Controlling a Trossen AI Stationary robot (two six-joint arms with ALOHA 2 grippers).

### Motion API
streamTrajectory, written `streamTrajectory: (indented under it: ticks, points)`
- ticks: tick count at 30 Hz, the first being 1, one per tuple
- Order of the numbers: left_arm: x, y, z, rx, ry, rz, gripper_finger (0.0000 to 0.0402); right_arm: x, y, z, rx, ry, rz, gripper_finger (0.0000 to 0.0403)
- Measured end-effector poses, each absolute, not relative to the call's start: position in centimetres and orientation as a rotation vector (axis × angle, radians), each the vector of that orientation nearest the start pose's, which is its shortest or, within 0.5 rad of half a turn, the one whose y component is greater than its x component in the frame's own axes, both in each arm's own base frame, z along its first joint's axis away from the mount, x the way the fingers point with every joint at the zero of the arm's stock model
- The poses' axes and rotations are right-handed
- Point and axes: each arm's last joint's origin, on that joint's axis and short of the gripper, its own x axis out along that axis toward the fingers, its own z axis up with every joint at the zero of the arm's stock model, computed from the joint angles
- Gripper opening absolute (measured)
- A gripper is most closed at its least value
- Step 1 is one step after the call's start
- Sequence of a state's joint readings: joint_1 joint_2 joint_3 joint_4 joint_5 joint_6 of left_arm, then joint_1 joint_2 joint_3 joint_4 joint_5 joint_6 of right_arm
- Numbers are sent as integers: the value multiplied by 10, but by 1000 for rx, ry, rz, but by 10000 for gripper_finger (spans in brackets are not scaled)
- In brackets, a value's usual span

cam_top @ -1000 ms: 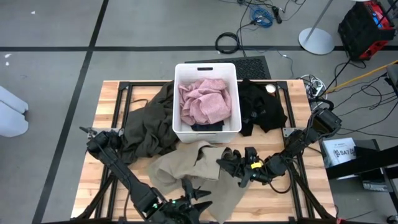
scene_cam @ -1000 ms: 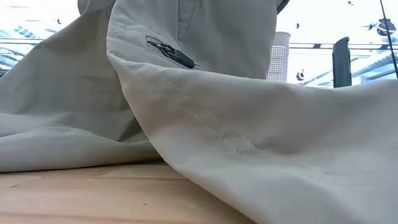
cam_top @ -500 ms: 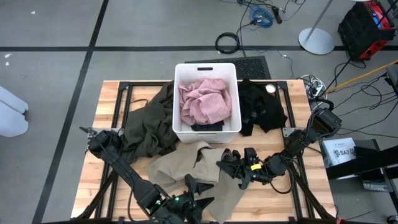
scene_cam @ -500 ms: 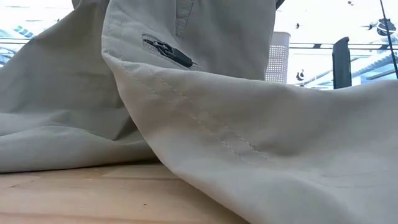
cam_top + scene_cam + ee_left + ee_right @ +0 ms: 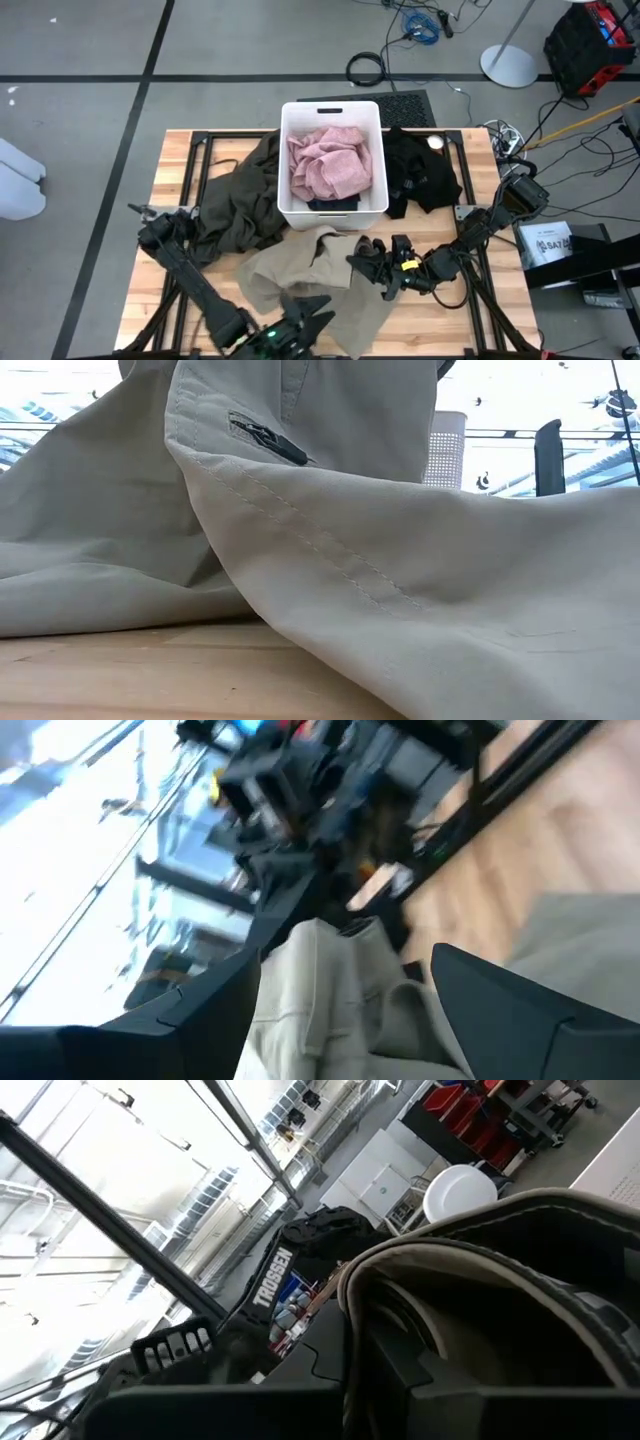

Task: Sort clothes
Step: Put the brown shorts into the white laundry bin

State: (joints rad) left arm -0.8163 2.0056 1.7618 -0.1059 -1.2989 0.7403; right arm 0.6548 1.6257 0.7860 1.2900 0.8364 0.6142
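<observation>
At table front, tan garment (image 5: 310,275) lies crumpled between both grippers. Right gripper (image 5: 372,262) clamped shut on its right edge, fabric bunched in the jaws. Left gripper (image 5: 312,306) at near edge of same garment, fingers (image 5: 520,1010) spread apart, cloth between them but not pinched. Pink garment (image 5: 328,163) over dark one inside white bin (image 5: 332,108). Olive garment (image 5: 240,200) heaped left of bin, black garment (image 5: 420,175) right of it.
</observation>
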Motion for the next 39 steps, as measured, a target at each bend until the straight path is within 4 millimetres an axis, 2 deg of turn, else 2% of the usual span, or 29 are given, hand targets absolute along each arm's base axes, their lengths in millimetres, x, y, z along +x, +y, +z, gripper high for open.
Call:
streamTrajectory:
  ticks: [6, 9, 17, 27, 31, 35, 39]
  points:
    - [352, -301, 294, 1097, 423, 511, 304, 268, 176, 265, 938, -410, -75, 6]
    - [355, -297, 295, 1111, 449, 584, 304, 269, 175, 265, 937, -410, -79, 6]
    - [358, -292, 295, 1138, 470, 606, 304, 269, 175, 264, 939, -405, -76, 6]
    - [378, -264, 295, 1127, 528, 720, 304, 269, 174, 265, 957, -412, -74, 6]
    - [379, -262, 296, 1111, 523, 727, 300, 269, 175, 265, 948, -410, -70, 6]
    - [376, -267, 297, 1110, 516, 725, 256, 269, 175, 265, 933, -408, -72, 6]
    - [373, -271, 297, 1111, 513, 733, 154, 269, 175, 265, 929, -405, -71, 6]
